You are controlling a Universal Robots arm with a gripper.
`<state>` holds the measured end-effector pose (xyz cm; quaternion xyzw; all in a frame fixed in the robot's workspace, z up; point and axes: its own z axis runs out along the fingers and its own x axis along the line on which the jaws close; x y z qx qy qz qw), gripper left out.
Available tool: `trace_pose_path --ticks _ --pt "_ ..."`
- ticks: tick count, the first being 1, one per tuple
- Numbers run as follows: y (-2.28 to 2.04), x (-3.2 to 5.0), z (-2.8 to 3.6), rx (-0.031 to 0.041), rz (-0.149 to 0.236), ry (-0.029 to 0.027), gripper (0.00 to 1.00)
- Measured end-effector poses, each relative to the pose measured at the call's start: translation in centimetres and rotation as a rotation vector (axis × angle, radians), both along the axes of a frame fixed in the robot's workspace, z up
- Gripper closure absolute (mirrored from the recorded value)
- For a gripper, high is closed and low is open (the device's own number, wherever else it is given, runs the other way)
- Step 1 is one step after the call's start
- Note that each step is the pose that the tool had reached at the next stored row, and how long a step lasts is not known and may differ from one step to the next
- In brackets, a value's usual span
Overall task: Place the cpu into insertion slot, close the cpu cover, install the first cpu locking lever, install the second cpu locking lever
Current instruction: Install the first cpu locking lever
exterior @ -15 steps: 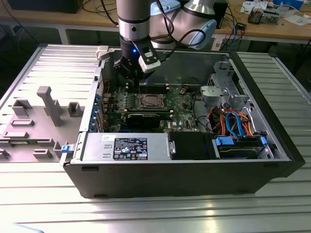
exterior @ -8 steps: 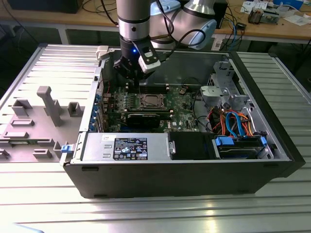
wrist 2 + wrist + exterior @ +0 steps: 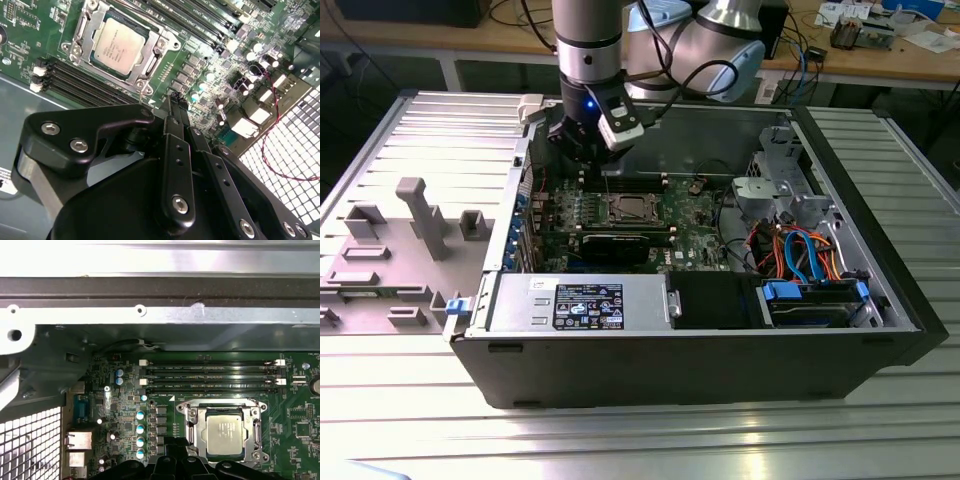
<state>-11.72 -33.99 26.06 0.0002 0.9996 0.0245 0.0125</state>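
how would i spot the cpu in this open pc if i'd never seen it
Look inside the open computer case at the green motherboard lying flat on its floor. Near the board's middle, beside the long black memory slots, sits the silver cpu cover. The cpu is the flat dull-grey square in its window, the only framed bare-metal square on the board.

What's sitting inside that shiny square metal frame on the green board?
The cpu lies inside the cpu cover, and its dull silver top shows through the cover's window. Whatever lies beneath the chip is hidden by it.
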Motion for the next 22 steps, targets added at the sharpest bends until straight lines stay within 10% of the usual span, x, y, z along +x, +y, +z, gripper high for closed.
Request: trace_pose_path --ticks 13,16,22 --pt "1.85 0.01 -0.18 0.0004 0.007 -0.0001 0.89" --pt "1.99 1.18 -0.25 0.0004 0.008 -0.0001 0.89" --pt "1.9 0.85 -0.28 0.0004 0.009 -0.0001 0.89"
